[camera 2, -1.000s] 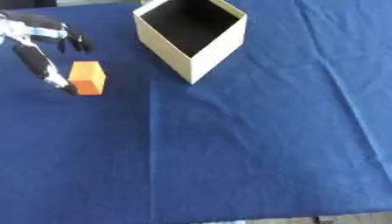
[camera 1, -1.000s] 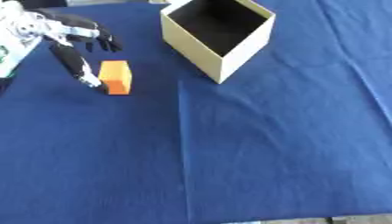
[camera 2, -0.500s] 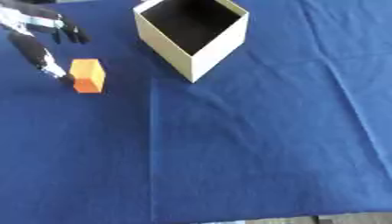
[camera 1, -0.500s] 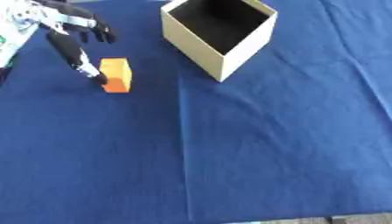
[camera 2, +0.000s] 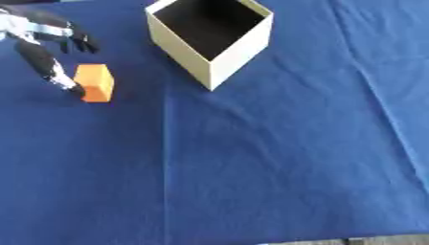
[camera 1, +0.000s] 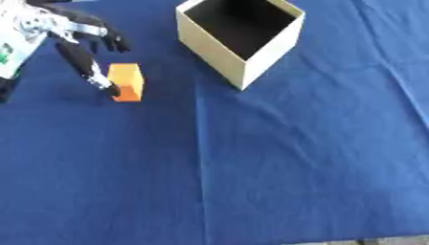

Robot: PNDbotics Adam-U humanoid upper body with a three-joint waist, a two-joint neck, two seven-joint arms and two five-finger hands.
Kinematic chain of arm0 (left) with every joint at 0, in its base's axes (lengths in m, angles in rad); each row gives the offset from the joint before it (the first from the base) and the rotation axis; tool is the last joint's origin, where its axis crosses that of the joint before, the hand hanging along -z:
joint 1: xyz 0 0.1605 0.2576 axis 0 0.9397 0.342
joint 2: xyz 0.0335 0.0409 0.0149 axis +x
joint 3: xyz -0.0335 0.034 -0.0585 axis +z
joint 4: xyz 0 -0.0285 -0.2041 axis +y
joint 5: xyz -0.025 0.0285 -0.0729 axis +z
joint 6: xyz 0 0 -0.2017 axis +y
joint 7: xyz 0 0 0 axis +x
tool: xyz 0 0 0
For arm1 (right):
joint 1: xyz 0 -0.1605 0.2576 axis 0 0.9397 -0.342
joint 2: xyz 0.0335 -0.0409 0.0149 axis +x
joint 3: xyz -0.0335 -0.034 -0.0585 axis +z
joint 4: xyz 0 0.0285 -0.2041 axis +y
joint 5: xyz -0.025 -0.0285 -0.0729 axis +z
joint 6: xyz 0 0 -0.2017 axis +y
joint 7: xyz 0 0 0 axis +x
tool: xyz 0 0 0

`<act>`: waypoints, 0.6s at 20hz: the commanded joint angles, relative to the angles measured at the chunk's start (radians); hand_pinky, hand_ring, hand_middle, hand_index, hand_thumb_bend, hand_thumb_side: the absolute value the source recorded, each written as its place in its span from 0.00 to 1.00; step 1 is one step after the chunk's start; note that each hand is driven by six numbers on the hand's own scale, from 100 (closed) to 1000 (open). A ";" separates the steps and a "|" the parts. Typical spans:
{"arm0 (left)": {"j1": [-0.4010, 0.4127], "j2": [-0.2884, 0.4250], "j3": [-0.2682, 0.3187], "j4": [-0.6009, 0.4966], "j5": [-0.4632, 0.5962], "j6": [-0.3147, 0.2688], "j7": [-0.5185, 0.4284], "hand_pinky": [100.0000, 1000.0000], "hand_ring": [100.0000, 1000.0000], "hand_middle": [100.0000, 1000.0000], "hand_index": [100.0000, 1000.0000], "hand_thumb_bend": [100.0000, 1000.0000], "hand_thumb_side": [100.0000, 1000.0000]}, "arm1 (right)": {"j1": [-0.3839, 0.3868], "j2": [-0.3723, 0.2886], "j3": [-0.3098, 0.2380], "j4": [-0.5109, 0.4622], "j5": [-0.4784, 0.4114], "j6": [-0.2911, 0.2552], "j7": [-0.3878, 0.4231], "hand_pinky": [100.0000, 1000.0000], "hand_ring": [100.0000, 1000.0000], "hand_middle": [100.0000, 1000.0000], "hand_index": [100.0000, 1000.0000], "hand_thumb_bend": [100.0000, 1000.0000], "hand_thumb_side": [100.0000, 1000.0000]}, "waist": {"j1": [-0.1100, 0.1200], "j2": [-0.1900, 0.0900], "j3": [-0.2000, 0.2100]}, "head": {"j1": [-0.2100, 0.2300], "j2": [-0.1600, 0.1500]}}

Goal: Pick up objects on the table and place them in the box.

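An orange block lies on the blue cloth at the upper left. My left hand comes in from the upper left corner with its fingers spread. One long digit reaches down and its tip touches the block's left side; the other fingers hang apart above the block. Nothing is held. The open cardboard box stands at the top centre, to the right of the block, its inside dark and showing nothing in it. My right hand shows in neither view.
The blue cloth covers the whole table, with a fold line running down from the box. The table's front edge shows at the bottom right.
The whole picture has hardly shifted, so the camera stayed almost still. My left hand stays open beside the orange block, one fingertip against its left side. The block is not lifted.
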State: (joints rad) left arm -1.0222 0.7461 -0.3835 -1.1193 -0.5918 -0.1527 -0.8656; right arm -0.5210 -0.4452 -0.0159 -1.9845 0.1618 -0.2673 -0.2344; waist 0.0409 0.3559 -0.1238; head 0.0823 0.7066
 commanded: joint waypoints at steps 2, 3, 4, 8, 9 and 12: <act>-0.020 0.008 0.016 0.009 -0.014 -0.020 -0.001 0.73 0.86 0.80 0.91 0.67 0.46 | -0.016 -0.013 -0.012 -0.016 -0.004 0.004 -0.005 0.75 0.64 0.57 0.73 0.00 0.80 | -0.003 -0.017 -0.003 | 0.005 -0.013; -0.020 0.006 0.016 0.012 -0.017 -0.022 0.000 0.73 0.86 0.80 0.91 0.68 0.46 | -0.017 -0.012 -0.012 -0.016 -0.004 0.004 -0.005 0.75 0.64 0.57 0.73 0.00 0.80 | -0.003 -0.017 -0.003 | 0.005 -0.014; -0.020 0.005 0.017 0.014 -0.021 -0.022 0.004 0.72 0.85 0.80 0.91 0.69 0.47 | -0.017 -0.011 -0.012 -0.016 -0.004 0.004 -0.006 0.75 0.64 0.57 0.72 0.00 0.80 | -0.003 -0.016 -0.004 | 0.005 -0.014; -0.018 0.002 0.017 0.017 -0.058 -0.020 0.041 0.68 0.80 0.70 0.85 0.67 0.49 | -0.014 -0.009 -0.014 -0.016 -0.004 0.005 -0.008 0.75 0.64 0.57 0.72 0.00 0.80 | -0.001 -0.016 -0.007 | 0.006 -0.014; -0.018 0.001 0.017 0.017 -0.067 -0.020 0.051 0.63 0.76 0.64 0.80 0.64 0.50 | -0.014 -0.008 -0.015 -0.016 -0.004 0.005 -0.009 0.75 0.64 0.57 0.72 0.00 0.80 | 0.000 -0.016 -0.007 | 0.006 -0.014; -0.019 -0.003 0.015 0.014 -0.086 -0.023 0.084 0.55 0.68 0.54 0.71 0.56 0.50 | -0.013 -0.006 -0.017 -0.016 -0.004 0.006 -0.012 0.75 0.64 0.57 0.72 0.00 0.80 | 0.000 -0.016 -0.009 | 0.006 -0.010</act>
State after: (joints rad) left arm -1.0219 0.7267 -0.3787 -1.0983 -0.6681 -0.1749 -0.7969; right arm -0.5245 -0.4384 -0.0199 -1.9845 0.1618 -0.2613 -0.2415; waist 0.0418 0.3585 -0.1308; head 0.0855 0.7018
